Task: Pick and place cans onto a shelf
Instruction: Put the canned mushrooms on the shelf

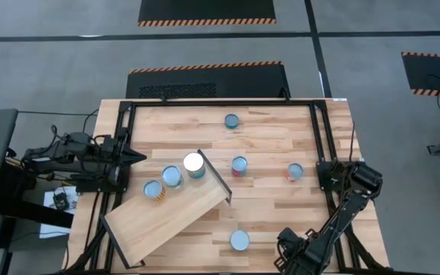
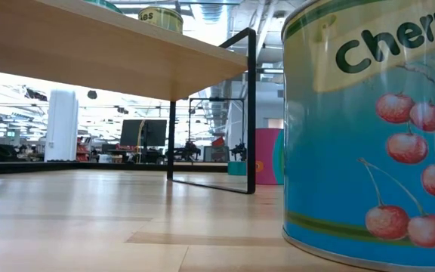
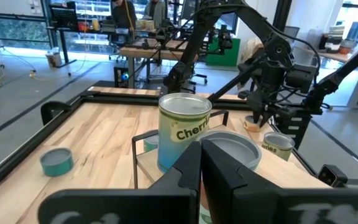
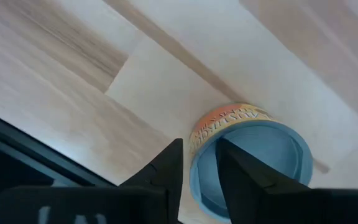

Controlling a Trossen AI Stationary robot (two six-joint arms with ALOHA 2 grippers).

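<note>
- At 5 o'clock on the table [image 1: 281, 214], hidden from above by the right gripper, the orange-label can [image 1: 239, 240] stands upright, off the shelf, so it looks like the next pick.
- Right gripper [image 4: 199, 152] is right at that can, over its rim. Fingers are part-way apart with the can's rim between them, one outside and one inside; the can looks wider than the gap. My guess is it is lining up to grasp, with no hold yet.
- Shelf [image 1: 170, 218] lies skewed at 8 o'clock, its dark raised edge toward the centre. It is a raised board on thin black legs.
- Three cans are on the shelf, crowded at the raised-edge end: the white-top can [image 1: 194, 163], the middle can [image 1: 172, 177] and the striped can [image 1: 153, 189]. The rest of the plank is bare, probably kept free for more cans.
- Left gripper [image 3: 201, 165] is at 9 o'clock, off the shelf's end, pinched fully closed and holding nothing. It is waiting, clear of the drop zone.
- Red can [image 1: 239, 165] and a second orange can [image 1: 295, 171] stand mid-table around 3 o'clock, well apart.
- Teal can [image 1: 231, 121] is at 12 o'clock, farthest out and likely last.
</note>
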